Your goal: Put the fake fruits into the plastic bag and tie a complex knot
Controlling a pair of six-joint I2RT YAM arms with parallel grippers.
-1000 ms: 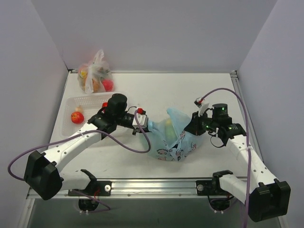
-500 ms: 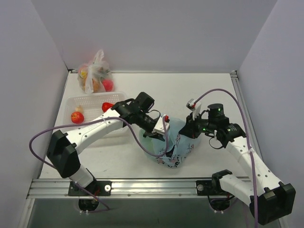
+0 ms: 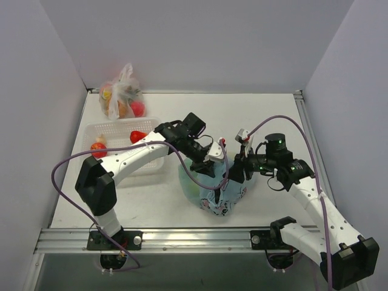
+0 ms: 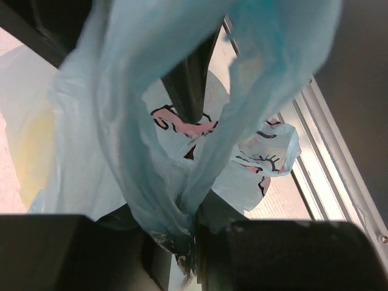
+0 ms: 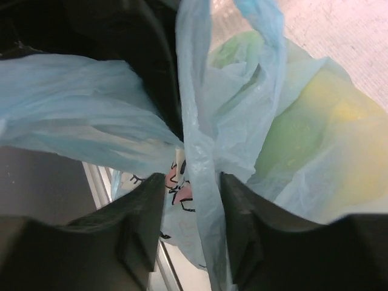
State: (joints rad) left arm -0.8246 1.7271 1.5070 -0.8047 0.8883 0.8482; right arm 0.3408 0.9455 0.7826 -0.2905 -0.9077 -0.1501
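Plastic bag [image 3: 218, 195] sits on the table [image 3: 273, 115] near the front edge, roughly centred between the two arms. Body is slumped low and bulging, long axis about vertical, and the handles [image 4: 121, 133] are drawn up and gathered above it. The printed face is toward the near rail. Fake fruits [image 5: 285, 136] are inside, showing through the plastic as green and yellow shapes. Left arm reaches right from its base, forearm crossing the near side of the white basket [image 3: 112, 128], wrist bent so the tool points down at the bag top. Left gripper [image 4: 174, 245] is clamped on a twisted bunch of handle plastic where two strands converge. Right arm comes in from the right, forearm angled up-left, tool pointing left at the same spot. Right gripper [image 5: 191, 218] has its jaws apart, with one handle strip running loosely through the gap (not pinched, as far as the wrist view shows). The two tools sit close together over the bag.
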